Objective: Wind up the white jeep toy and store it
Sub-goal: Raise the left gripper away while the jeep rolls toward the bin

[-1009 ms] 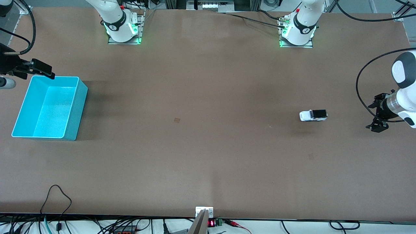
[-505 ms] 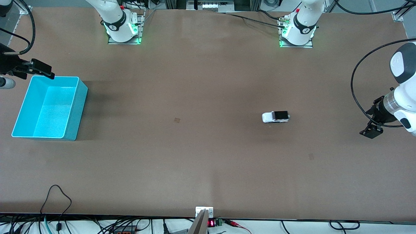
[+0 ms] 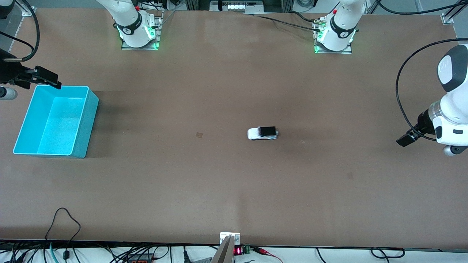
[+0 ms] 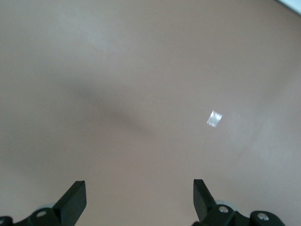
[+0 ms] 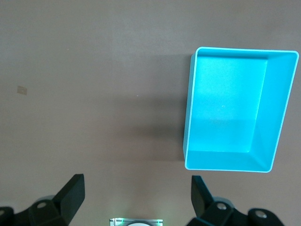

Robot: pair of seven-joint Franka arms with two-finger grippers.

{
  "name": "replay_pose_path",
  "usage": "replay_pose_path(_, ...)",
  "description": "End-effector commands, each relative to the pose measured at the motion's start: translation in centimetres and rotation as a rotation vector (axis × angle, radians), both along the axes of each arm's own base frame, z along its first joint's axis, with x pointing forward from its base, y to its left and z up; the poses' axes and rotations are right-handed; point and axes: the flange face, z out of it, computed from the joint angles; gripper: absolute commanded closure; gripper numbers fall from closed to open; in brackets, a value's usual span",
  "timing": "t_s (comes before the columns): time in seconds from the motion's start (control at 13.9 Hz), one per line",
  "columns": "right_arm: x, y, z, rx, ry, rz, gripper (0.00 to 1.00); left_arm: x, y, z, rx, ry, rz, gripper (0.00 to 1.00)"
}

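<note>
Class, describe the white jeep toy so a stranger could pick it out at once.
Start at the brown table and look near its middle, well away from the cyan bin at the right arm's end. The white jeep toy stands alone there: tiny, with a black roof.

High front camera faces both bases; wrist cameras look straight down; cyan bin (image 3: 55,120) shared

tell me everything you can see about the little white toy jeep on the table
The small white toy jeep has a white body that looks like plastic, a black roof panel and dark wheels. It stands upright on its wheels on the bare brown tabletop, roughly mid-table, its length running along the table between the two arms' ends. Nothing touches it but the table. It sits well apart from the open cyan plastic bin at the right arm's end.
</note>
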Motion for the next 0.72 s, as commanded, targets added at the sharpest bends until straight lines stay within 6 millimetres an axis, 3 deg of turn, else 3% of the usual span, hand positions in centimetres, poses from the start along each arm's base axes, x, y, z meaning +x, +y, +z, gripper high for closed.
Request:
replay_pose_path(0.0,-0.1,-0.1,0.4,0.004,-0.003,-0.003,0.00,-0.6,-0.2,1.5,-0.003,0.045,-0.213,0.00)
replay_pose_path(0.22,-0.1,-0.1,0.4,0.006,-0.003,-0.003,0.00,-0.9,-0.1,3.2,-0.002,0.074,-0.353,0.00)
replay_pose_path(0.36,-0.1,-0.1,0.4,0.006,-0.003,-0.001,0.00,-0.8,0.7,5.7,-0.025,0.080,-0.403,0.00)
replay_pose_path(0.58,-0.1,-0.1,0.3,0.006,0.000,-0.003,0.00,-0.4,1.3,7.3,-0.083,0.037,-0.378,0.00)
replay_pose_path(0.65,-0.1,-0.1,0.3,0.004,-0.002,-0.003,0.00,0.0,0.0,7.4,-0.082,0.016,-0.389,0.00)
